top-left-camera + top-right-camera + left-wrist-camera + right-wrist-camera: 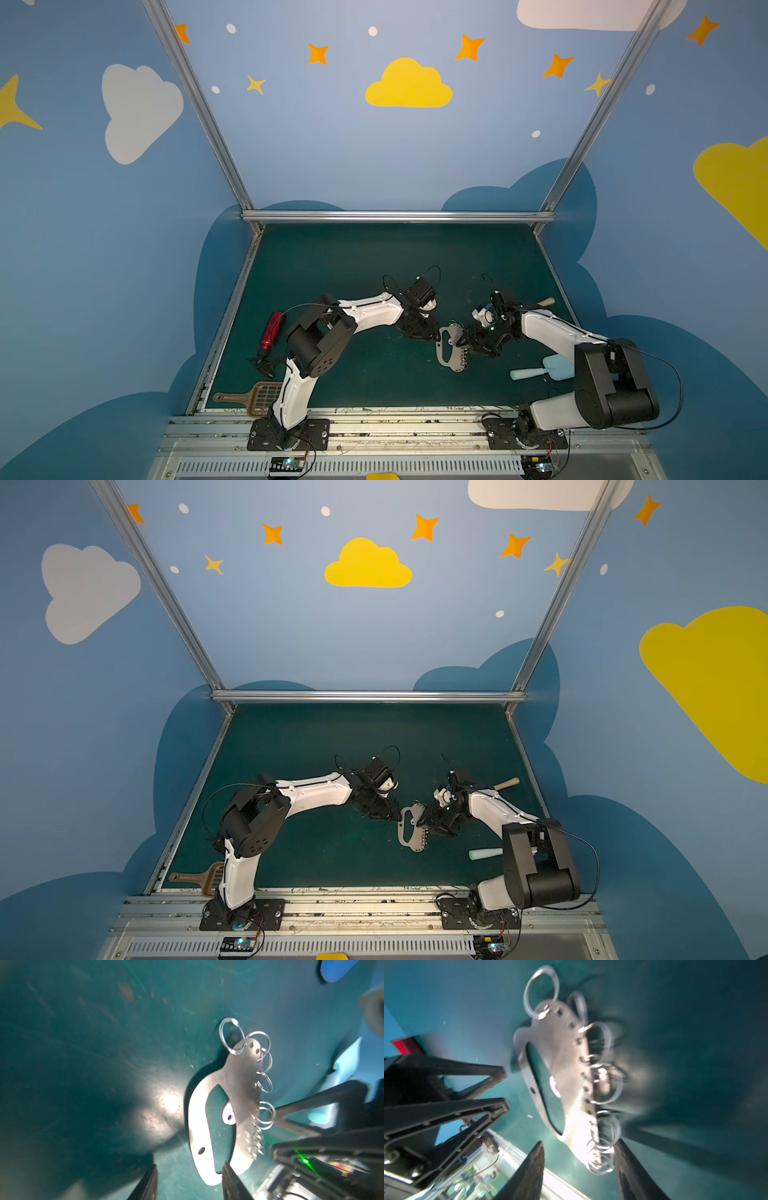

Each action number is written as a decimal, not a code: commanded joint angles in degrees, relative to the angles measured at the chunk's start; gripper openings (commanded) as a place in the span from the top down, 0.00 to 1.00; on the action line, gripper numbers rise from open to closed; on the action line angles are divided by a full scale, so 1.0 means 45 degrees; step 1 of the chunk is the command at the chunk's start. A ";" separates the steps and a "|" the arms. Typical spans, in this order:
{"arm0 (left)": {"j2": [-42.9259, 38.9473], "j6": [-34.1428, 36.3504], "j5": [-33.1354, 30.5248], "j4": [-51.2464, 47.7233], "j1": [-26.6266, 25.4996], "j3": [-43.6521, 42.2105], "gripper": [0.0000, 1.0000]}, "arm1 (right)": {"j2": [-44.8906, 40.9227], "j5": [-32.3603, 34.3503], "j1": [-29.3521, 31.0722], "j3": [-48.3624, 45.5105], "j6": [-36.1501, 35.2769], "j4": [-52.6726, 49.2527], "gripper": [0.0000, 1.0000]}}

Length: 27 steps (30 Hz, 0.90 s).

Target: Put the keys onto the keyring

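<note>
You have the keyring [451,351] on the desk [353,270], a little right of the middle in the front half, between both claws. Only your wrist views show the key [228,1114]. Its pale head peeks through the oblong cutout and is partly covered by the plate.

The left gripper [189,1184] stands moderately wide. The plate's plain end lies between its fingers, and green mat shows beside one of them. The right gripper [580,1174] is likewise apart around the end crowded with split rings [266,1082], though that view is blurred.

In a top view the red gadget [272,332] lies near the left edge. The pale blue spatula [540,370] lies toward the front right corner, and the right arm partly covers it. A brown slotted scoop [249,397] sits at the front left corner.
</note>
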 commanded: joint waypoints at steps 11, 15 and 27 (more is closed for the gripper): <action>0.0191 0.0938 -0.1336 -0.1201 -0.1319 0.1576 0.50 | 0.1337 -0.0578 -0.1079 0.1297 -0.1168 -0.0339 0.52; 0.0345 0.0636 -0.1049 -0.0716 -0.1329 0.1302 0.51 | 0.1851 -0.0774 -0.1073 0.1412 -0.1106 0.0038 0.53; -0.0041 0.0398 -0.1325 -0.0050 -0.1319 0.0692 0.51 | 0.2740 -0.0948 -0.0966 0.1720 -0.0628 0.0618 0.66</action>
